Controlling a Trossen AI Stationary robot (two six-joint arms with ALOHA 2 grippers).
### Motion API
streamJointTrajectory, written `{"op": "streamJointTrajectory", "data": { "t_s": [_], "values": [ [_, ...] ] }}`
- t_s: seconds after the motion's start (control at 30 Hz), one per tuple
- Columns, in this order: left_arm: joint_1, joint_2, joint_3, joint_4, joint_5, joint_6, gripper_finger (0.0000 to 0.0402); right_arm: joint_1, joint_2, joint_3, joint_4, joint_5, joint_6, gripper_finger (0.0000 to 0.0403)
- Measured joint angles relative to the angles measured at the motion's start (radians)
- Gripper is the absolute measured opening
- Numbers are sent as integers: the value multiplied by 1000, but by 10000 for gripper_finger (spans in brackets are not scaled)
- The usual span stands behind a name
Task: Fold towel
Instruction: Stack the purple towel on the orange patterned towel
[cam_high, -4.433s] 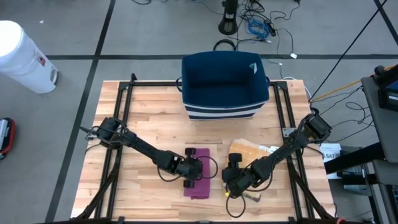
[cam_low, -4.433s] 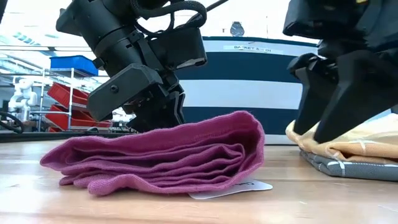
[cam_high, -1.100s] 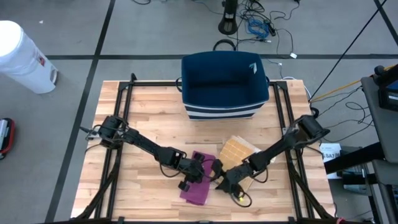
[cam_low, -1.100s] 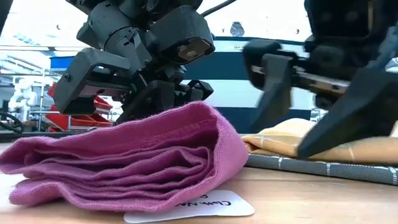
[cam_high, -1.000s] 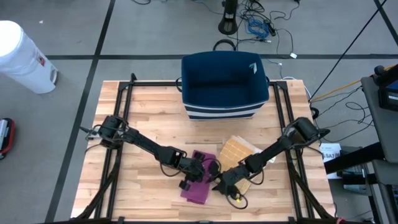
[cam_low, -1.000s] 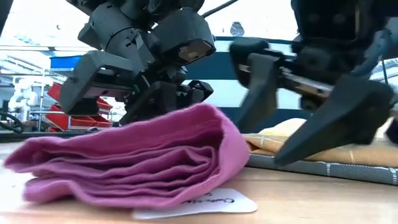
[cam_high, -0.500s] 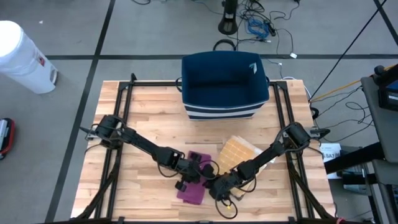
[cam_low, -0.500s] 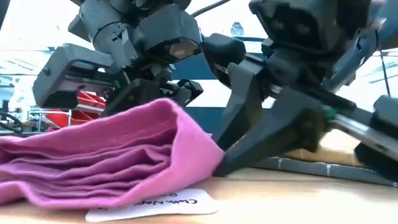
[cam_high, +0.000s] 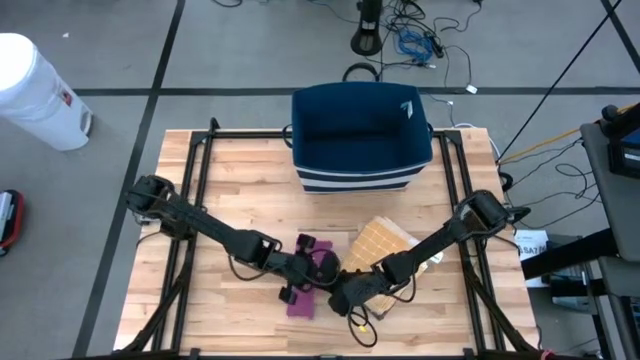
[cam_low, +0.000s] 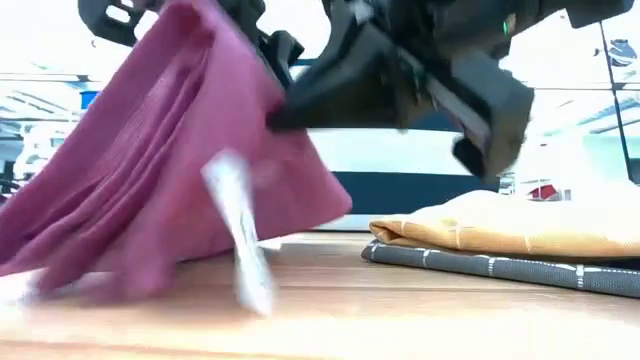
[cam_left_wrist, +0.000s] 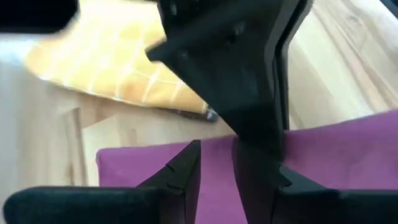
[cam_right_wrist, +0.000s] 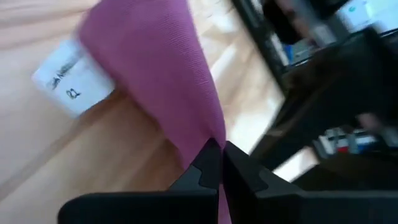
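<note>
The right tool is pinching the magenta towel (cam_high: 308, 272) at lower centre.
The right tool (cam_high: 335, 291) is raising its edges off the surface (cam_high: 250, 190), seemingly for folding.

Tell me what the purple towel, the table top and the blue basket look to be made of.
Purple towel: soft woven or knit cloth, matte, fine ribbed texture; it drapes in limp folds.
Table top: light wood, smooth and faintly glossy; plank seams and grain show, like butcher block.
Blue basket: probably fabric, matte navy with white stripes near its base; its soft-looking walls suggest cloth, though this is uncertain.
</note>
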Motion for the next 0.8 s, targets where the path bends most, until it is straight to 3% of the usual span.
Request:
{"op": "streamJointTrajectory", "data": {
  "t_s": [0.3, 0.6, 0.8],
  "values": [
    [-52, -62, -2, -117, -226, -80, 99, -36, -108, 28, -204, 151, -89, 0],
    [-62, -64, -4, -143, -236, -101, 99, -63, -239, 28, -419, 294, -79, 0],
    [-64, -64, -4, -147, -236, -99, 99, -48, -348, 28, -671, 383, 66, 0]
  ]
}}
